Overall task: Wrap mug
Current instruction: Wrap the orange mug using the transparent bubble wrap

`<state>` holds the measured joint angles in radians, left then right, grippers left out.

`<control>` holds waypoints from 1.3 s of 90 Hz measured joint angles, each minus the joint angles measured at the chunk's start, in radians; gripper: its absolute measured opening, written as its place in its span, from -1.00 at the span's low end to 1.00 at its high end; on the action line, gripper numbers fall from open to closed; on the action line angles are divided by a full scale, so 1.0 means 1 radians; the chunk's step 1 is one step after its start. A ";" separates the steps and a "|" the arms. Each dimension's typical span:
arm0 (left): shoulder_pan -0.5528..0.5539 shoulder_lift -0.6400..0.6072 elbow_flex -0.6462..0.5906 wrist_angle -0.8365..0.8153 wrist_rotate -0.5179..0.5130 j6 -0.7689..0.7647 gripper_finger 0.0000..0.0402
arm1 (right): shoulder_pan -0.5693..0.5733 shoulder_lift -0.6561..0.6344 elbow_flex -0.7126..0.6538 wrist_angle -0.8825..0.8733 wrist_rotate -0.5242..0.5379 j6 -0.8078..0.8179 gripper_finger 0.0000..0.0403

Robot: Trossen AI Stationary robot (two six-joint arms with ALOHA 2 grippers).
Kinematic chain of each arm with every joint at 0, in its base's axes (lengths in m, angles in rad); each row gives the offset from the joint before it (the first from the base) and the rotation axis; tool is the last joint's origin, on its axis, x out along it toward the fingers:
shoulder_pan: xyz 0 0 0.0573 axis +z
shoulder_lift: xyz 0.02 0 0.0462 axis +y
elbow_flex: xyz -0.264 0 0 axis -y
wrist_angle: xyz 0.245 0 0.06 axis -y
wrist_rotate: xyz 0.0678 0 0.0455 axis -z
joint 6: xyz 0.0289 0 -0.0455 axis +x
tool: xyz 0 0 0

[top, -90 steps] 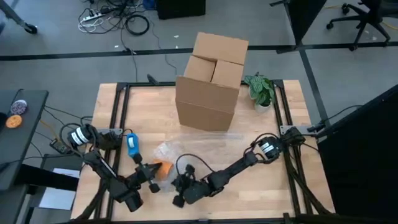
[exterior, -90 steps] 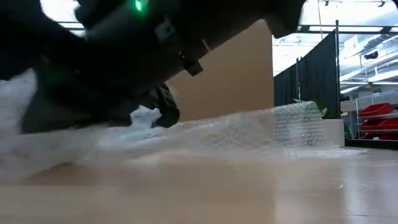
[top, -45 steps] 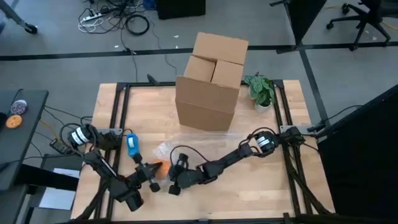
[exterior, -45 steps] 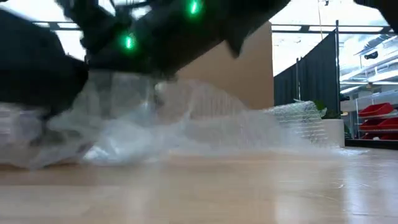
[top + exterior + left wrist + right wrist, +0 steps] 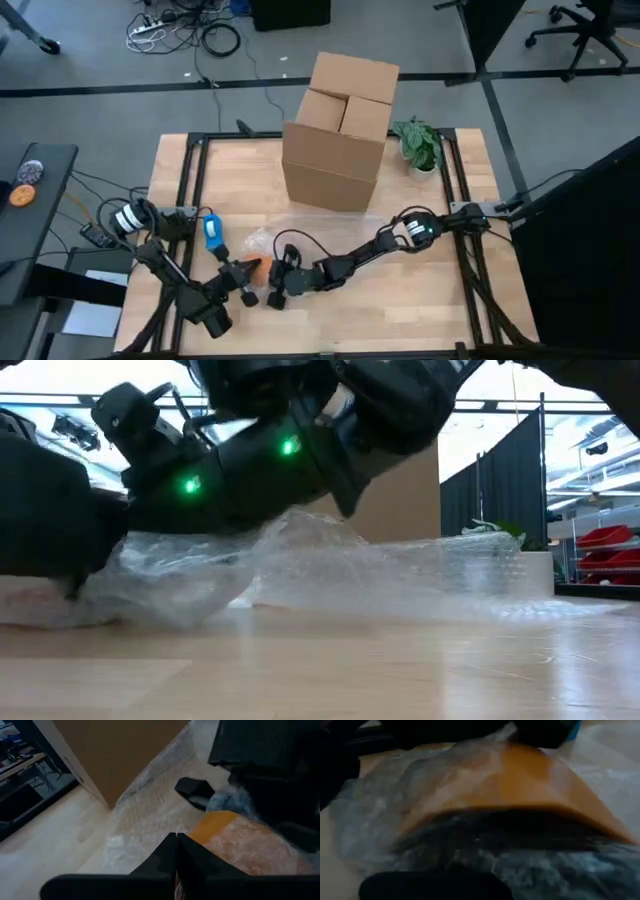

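Left hand [image 5: 243, 283], fingers closed, pins the rigid, fragile orange mug [image 5: 235, 840] through limp, slippery bubble wrap [image 5: 380, 570]; right hand's [image 5: 277, 291] state cannot be told.

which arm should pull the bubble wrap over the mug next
Probably the right. The right gripper sits at the orange mug on the bubble wrap, while the left gripper looks shut beside it.

Box [image 5: 340, 135], plant [image 5: 418, 146], wrap [image 5: 380, 570] on table [image 5: 420, 300]
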<state>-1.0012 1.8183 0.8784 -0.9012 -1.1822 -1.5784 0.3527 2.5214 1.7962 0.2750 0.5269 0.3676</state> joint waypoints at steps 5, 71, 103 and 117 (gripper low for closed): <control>0.000 0.000 0.000 0.000 0.002 0.000 -1.00 | 0.010 -0.021 0.000 -0.076 -0.004 0.049 -1.00; 0.000 0.000 0.000 -0.004 0.002 -0.002 -1.00 | 0.158 -0.281 0.000 -0.541 0.365 0.095 -1.00; -0.001 -0.001 0.000 -0.001 0.001 -0.002 -1.00 | 0.031 -0.002 -0.001 0.099 0.063 -0.098 -1.00; 0.000 -0.001 0.000 -0.003 -0.002 0.000 -1.00 | -0.002 0.044 -0.001 0.194 0.041 -0.103 -1.00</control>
<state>-1.0012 1.8175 0.8780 -0.9045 -1.1837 -1.5787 0.3504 2.5652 1.7950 0.4694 0.5682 0.2649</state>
